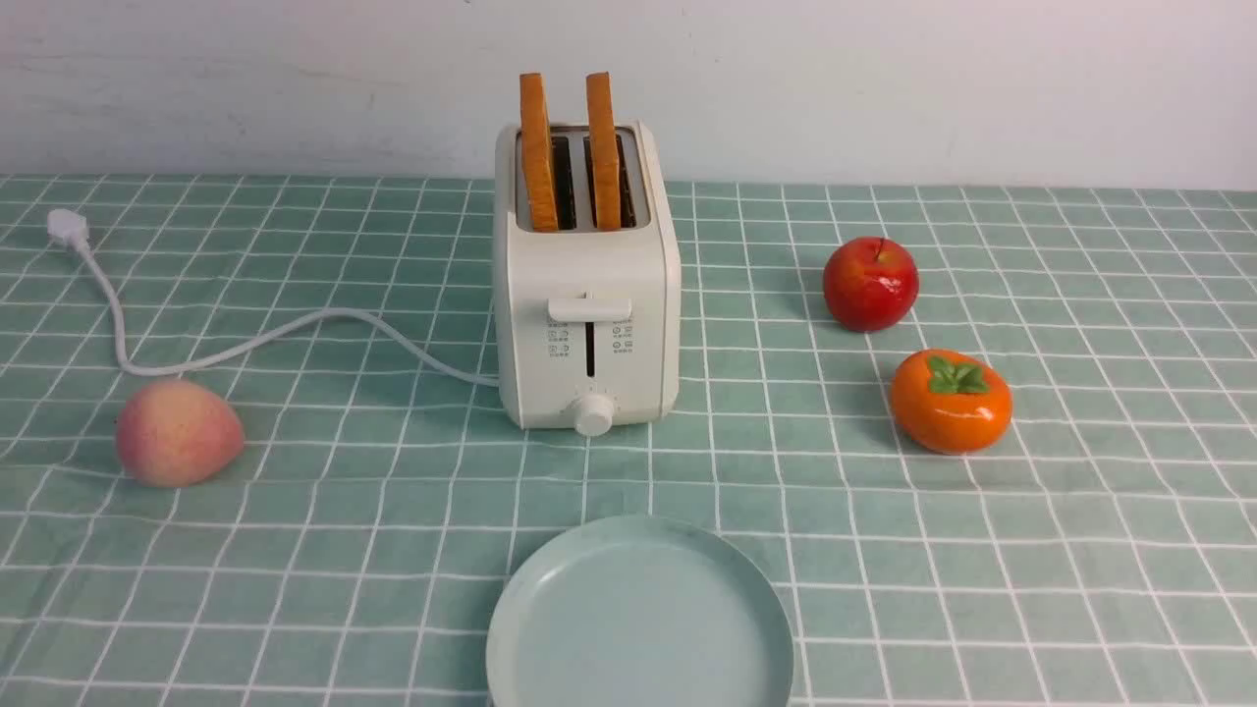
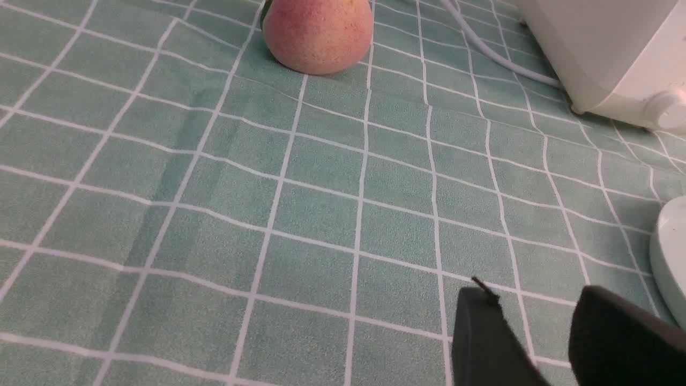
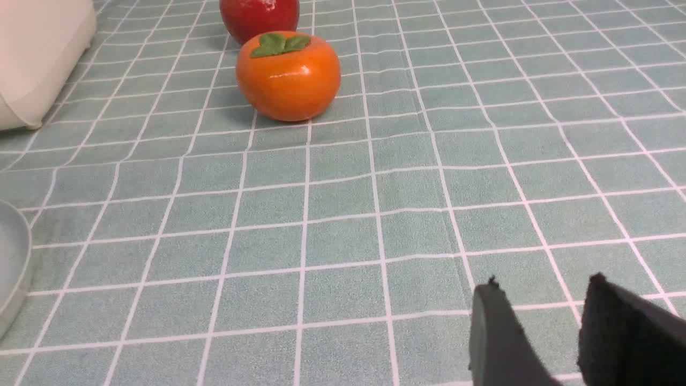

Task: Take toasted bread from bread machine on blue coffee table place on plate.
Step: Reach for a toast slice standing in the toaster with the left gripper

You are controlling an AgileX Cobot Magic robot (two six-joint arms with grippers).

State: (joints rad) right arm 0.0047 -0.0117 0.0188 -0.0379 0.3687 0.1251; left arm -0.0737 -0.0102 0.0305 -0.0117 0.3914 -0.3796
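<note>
Two slices of toasted bread (image 1: 538, 147) (image 1: 603, 147) stand upright in the slots of the cream-white bread machine (image 1: 587, 324), at the middle of the blue coffee table (image 1: 295, 589). The pale blue-green plate (image 1: 638, 619) lies empty in front of it at the near edge. Neither arm shows in the front view. In the left wrist view my left gripper (image 2: 536, 300) hovers open over bare cloth, with the plate's rim (image 2: 670, 257) and the bread machine's corner (image 2: 616, 59) beside it. My right gripper (image 3: 541, 289) is open over bare cloth too.
A peach (image 1: 177, 432) lies left of the bread machine near its white cord (image 1: 245, 344) and plug (image 1: 67, 228). A red apple (image 1: 870, 283) and an orange persimmon (image 1: 951, 401) sit to the right. A white wall stands behind the table.
</note>
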